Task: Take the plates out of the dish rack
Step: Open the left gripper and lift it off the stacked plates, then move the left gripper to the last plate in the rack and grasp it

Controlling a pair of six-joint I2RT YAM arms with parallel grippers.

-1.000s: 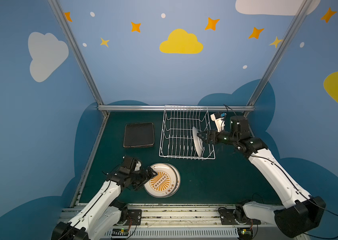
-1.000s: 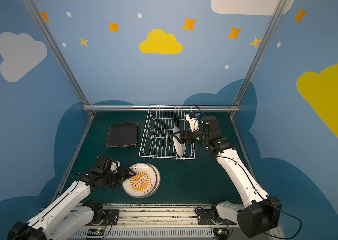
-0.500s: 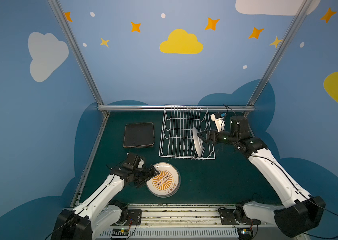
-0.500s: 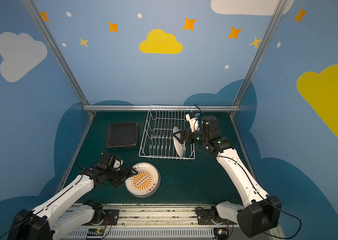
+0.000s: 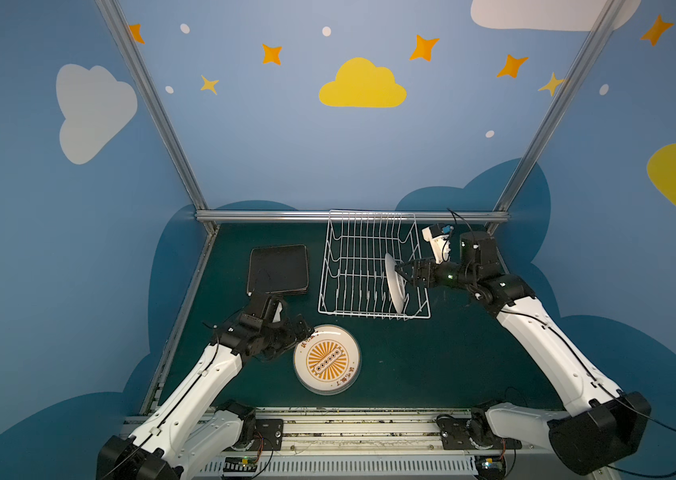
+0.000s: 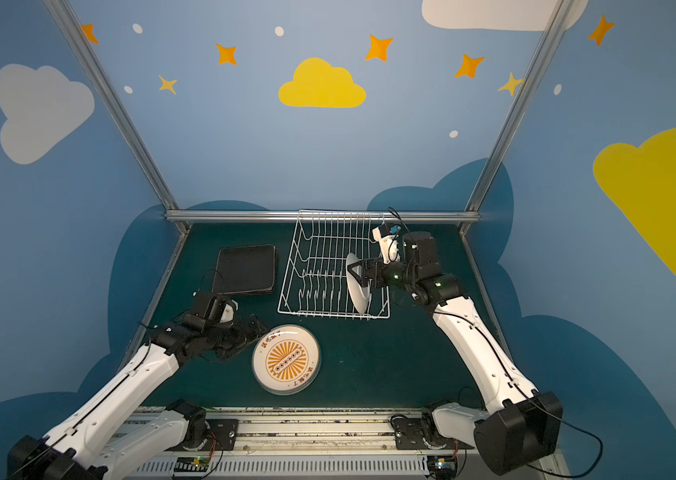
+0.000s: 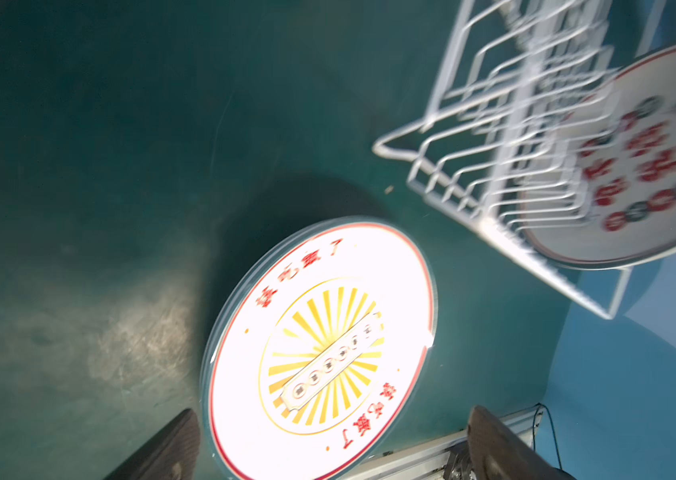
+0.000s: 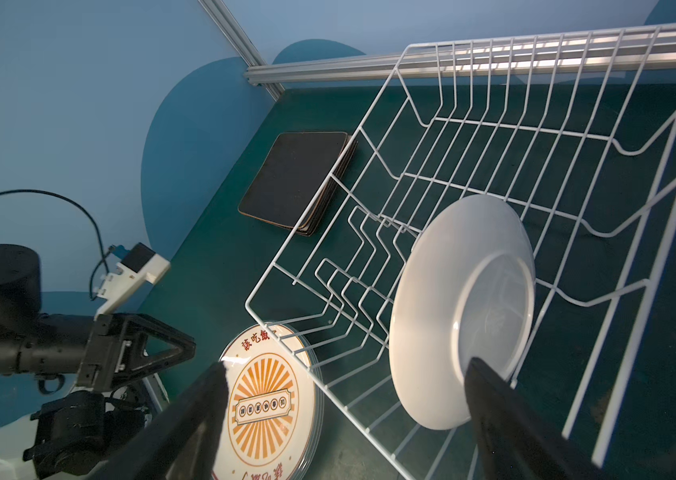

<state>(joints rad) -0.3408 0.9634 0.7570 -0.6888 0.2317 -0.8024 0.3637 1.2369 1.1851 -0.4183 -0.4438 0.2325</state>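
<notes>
Right claw (image 5: 399, 271): jaws wide apart, clamped on nothing, reaching over the right side wall of the dish rack (image 5: 352, 257). The only plate in the rack, a round plate (image 5: 394, 286), stands on edge among the tines at the right end, with its upper rim between the spread jaws and its plain white back toward the claw. Contact cannot be told. Left claw (image 5: 305, 331): jaws also wide apart and empty, low over the green counter (image 5: 431, 353), just beside the left rim of the round stack (image 5: 326, 359). That stack lies flat in front of the rack, sunburst face up. The square stack (image 5: 279, 269) lies left of the rack, black backs up.
</notes>
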